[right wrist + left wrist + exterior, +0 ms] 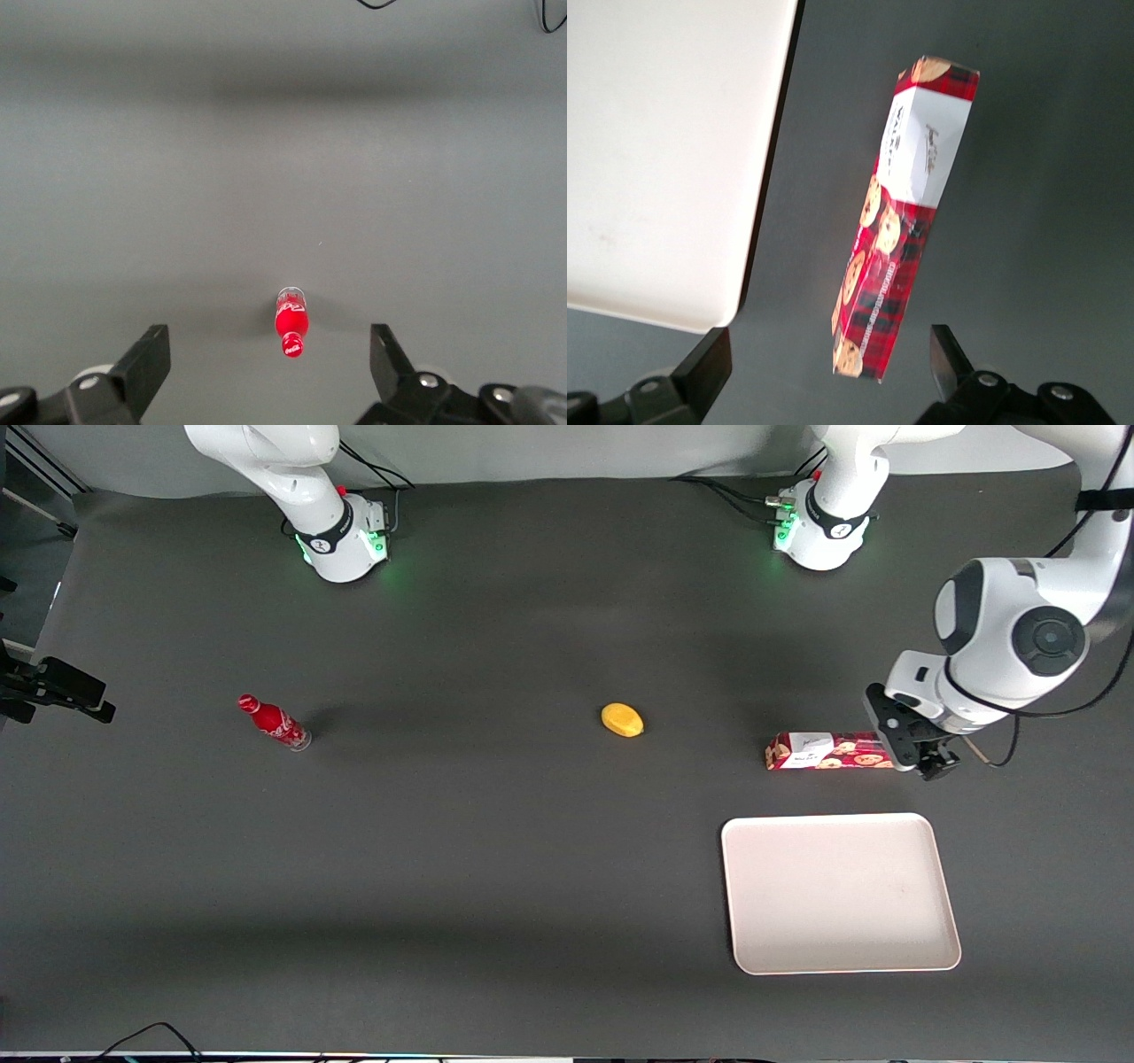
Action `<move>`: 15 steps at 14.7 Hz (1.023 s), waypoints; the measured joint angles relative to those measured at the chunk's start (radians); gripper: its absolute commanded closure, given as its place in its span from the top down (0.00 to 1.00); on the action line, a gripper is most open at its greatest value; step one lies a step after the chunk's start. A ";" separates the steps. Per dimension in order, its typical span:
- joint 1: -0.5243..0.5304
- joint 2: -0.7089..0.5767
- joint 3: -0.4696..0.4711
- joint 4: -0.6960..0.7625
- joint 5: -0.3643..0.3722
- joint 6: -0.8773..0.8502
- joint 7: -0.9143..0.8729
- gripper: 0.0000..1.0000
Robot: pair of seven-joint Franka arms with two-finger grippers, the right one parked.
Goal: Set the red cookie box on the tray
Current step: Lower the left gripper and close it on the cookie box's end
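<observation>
Hovering at one end of the long slim red cardboard cookie box [904,221], the left arm's tool [828,372] is spread wide, gripping nothing. Box lies on the dark bench [461,850], near the working arm's edge, beside the empty cream-white rectangular tray [840,892]. Grasp, lift, placement: all remaining.

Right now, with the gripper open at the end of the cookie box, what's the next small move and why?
Probably lower the gripper so its open fingers straddle the red cookie box, then close. The box lies flat on the table, its end well below the spread fingers and not yet touched, and the tray sits bare beside it, nearer the front camera.
</observation>
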 measured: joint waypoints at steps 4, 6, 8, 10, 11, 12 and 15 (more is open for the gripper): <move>-0.015 0.000 -0.026 -0.086 0.000 0.129 0.001 1.00; -0.019 0.003 -0.026 -0.138 0.000 0.200 0.003 1.00; -0.022 0.011 -0.026 -0.173 0.000 0.239 0.005 1.00; -0.024 0.027 -0.026 -0.201 0.000 0.287 0.006 1.00; -0.024 0.035 -0.026 -0.212 0.000 0.310 0.006 1.00; -0.025 0.045 -0.026 -0.221 0.000 0.332 0.006 1.00; -0.026 0.079 -0.026 -0.229 0.000 0.372 0.006 1.00</move>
